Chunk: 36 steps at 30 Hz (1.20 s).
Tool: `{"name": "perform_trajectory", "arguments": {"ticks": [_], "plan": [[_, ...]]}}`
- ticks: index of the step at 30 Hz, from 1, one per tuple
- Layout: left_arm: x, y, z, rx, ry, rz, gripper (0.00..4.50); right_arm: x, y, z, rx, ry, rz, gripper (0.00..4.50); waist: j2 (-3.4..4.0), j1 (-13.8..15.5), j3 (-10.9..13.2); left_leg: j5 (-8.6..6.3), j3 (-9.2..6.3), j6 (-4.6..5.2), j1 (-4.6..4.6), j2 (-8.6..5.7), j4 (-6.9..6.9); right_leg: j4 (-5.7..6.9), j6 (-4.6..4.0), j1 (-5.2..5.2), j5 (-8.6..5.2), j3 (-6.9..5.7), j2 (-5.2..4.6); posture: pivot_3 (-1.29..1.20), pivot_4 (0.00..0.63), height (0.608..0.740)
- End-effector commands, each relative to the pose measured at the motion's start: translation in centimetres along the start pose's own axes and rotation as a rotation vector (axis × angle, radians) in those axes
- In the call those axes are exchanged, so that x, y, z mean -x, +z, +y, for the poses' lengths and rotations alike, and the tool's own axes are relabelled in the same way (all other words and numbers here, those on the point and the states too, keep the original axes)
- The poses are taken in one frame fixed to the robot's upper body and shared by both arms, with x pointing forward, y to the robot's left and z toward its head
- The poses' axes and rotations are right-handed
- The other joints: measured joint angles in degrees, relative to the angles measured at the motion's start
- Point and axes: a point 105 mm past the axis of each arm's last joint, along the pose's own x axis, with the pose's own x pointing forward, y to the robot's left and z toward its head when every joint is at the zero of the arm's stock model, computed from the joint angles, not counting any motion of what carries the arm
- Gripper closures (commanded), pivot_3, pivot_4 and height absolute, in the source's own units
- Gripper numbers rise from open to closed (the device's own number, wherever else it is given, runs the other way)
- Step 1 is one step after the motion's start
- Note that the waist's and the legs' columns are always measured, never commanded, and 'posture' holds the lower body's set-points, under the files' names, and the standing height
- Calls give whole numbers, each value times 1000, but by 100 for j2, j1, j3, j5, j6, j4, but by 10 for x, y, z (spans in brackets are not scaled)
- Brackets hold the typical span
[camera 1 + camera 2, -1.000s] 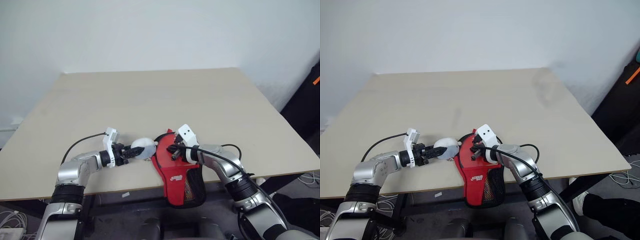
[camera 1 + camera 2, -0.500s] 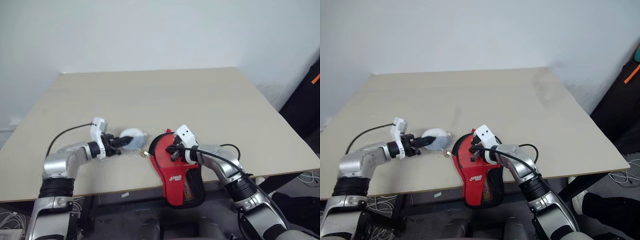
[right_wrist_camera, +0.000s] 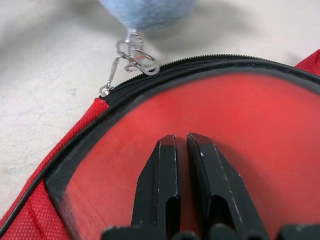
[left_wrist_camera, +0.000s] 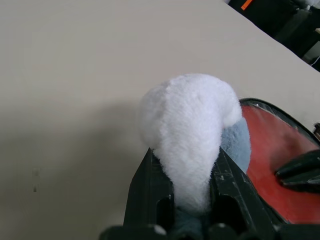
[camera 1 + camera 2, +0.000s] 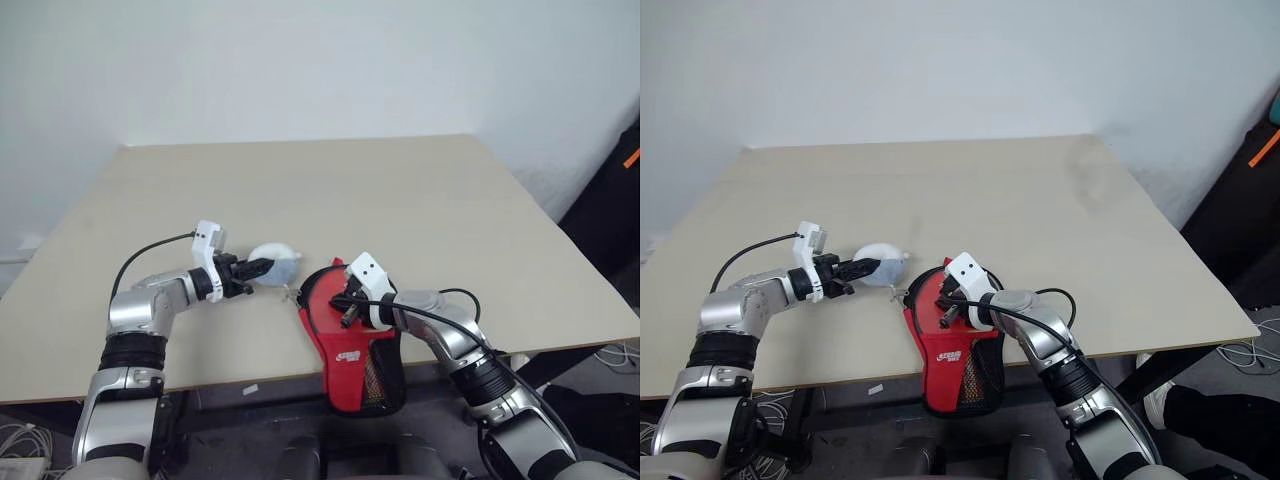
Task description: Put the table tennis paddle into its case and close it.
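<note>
One case lies at the near edge of the worktop, its round red head on the surface and its narrow end, with black mesh and a white logo, hanging over the edge toward six o'clock. Through its clear plastic side the red face of the one table tennis paddle shows, inside the black trim and zip line.

One fluffy pom-pom charm, white on one side and pale blue on the other, hangs on a small metal chain and ring from the zip at the case's ten o'clock side. The left end effector is clamped on this pom-pom, which sits squeezed between its two black fingers, just above the worktop at ten o'clock from the case.

The right end effector rests on the clear side of the case, near the middle of the round head, with its two fingers drawn together and only a thin slit between them, gripping nothing.

Two arms, two end effectors, one case, one paddle, one charm.
</note>
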Motion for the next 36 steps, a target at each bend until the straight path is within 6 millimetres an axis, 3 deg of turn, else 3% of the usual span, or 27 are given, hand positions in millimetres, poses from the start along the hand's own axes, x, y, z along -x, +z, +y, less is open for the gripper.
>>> {"name": "perform_trajectory", "arguments": {"ticks": [1,12,21,30,36], "plan": [[-8,37,-2,-102,18,-81,4094,-2,-11,6,-4,22,45,4131,-2,-3,-1,0,0,0,-1,0,0,0,0,-1,0,0,0,0,0,698],[-44,66,-13,-182,10,-113,4094,-3,-11,9,-1,32,47,4131,-3,-4,-1,0,0,1,-3,0,1,0,3,-1,-1,0,1,0,0,698],[-87,86,-31,-298,86,-126,4094,-4,-10,10,4,36,46,4131,-14,13,1,1,-3,2,-8,-4,7,0,11,1,-4,-3,0,0,0,698],[-133,107,-85,-376,69,-178,4094,-2,-10,10,4,29,46,4131,-22,19,3,2,-8,4,-16,-10,11,0,14,2,-5,-5,-4,0,0,698],[-159,97,-132,-417,-54,-152,4094,0,-9,10,1,19,43,4131,-22,18,4,2,-8,5,-17,-13,12,0,15,2,-5,-6,-7,0,0,698]]}}
